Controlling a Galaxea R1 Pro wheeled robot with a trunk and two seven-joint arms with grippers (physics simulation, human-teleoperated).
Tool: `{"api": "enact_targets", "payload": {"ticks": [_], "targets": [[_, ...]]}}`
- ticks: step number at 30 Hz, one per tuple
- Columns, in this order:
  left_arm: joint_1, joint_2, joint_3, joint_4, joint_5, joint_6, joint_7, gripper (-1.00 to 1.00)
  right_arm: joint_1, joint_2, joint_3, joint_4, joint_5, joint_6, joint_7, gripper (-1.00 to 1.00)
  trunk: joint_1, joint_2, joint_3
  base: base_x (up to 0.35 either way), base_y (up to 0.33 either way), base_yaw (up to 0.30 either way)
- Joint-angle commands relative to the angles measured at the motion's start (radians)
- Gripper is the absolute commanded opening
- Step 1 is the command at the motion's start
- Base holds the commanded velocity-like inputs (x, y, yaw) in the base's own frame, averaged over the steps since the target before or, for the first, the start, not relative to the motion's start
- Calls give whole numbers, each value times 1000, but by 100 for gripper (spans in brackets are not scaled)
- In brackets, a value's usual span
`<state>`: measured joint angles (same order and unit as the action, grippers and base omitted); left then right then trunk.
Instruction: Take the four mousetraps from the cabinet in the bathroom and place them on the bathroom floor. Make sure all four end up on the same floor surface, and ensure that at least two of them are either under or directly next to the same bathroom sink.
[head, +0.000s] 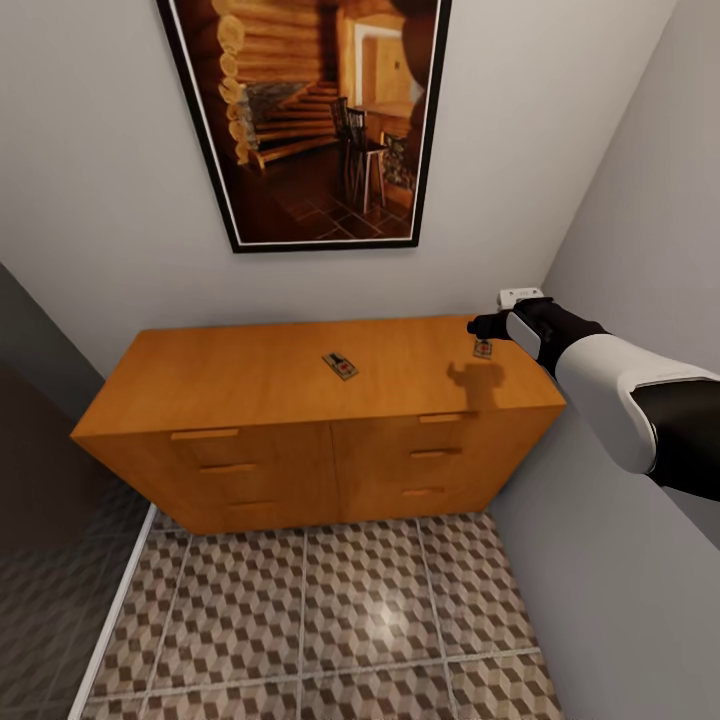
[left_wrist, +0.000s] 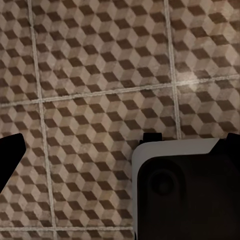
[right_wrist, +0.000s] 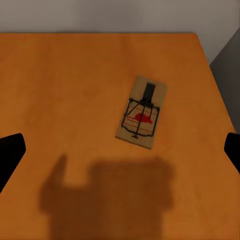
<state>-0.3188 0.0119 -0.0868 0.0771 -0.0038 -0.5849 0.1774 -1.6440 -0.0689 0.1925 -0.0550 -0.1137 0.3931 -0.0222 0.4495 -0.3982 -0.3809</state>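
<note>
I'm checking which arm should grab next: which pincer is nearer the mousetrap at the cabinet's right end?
The right. The right pincer hovers just above that mousetrap on the cabinet; the left wrist view faces floor tiles, away from the cabinet top.

The cabinet (head: 300, 420) stands against the back wall at frame centre, its right end in the room corner. On its top lie two mousetraps: one (head: 340, 365) near the middle, the other (head: 483, 348) near the right rear corner. The right gripper (head: 478, 326) hangs over the second mousetrap (right_wrist: 141, 112), jaws spread wide to either side. A framed picture (head: 310, 120) hangs on the wall above the cabinet. The bathroom floor (head: 330, 620) extends in front, across the lower frame.
</note>
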Motion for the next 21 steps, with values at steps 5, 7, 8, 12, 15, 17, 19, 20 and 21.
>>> {"api": "enact_targets", "payload": {"ticks": [5, 7, 8, 12, 15, 17, 19, 20, 21], "targets": [[-1, -1, -8, 4, -1, -6, 7, 100, 0, -1, 8, -2, -11, 6, -2, 100, 0, -2, -10, 0, -1, 0], [-1, 0, -8, 4, -1, -6, 7, 100, 0, -1, 8, -2, -11, 6, -2, 100, 0, -2, -13, 0, 0, 0], [-1, -1, -8, 4, -1, -6, 7, 100, 0, -1, 8, -2, -11, 6, -2, 100, 0, -2, -14, 0, 0, 0], [-1, 0, -8, 4, -1, -6, 7, 100, 0, -1, 8, -1, -11, 6, -2, 100, 0, -2, -21, 0, 0, 0], [0, -1, -8, 4, -1, -6, 7, 100, 0, -1, 8, 1, -11, 6, -2, 100, 0, -2, -25, 11, 0, 0], [0, -1, -8, 4, -1, -6, 7, 100, 0, 0, 8, 3, -11, 6, -2, 100, 0, -2, -29, 64, 0, 0], [0, -1, -8, 4, -1, -6, 7, 100, 0, 0, 8, 4, -11, 6, -2, 100, 0, -2, -32, 111, 0, 0], [0, -1, -8, 4, -1, -6, 7, 100, 0, 0, 8, 4, -11, 5, -2, 100, 0, -2, -33, 138, 0, 0], [0, -1, -8, 4, -1, -6, 7, 100, 0, 0, 8, 5, -11, 5, -2, 100, 0, -2, -35, 149, 0, 0]]}}
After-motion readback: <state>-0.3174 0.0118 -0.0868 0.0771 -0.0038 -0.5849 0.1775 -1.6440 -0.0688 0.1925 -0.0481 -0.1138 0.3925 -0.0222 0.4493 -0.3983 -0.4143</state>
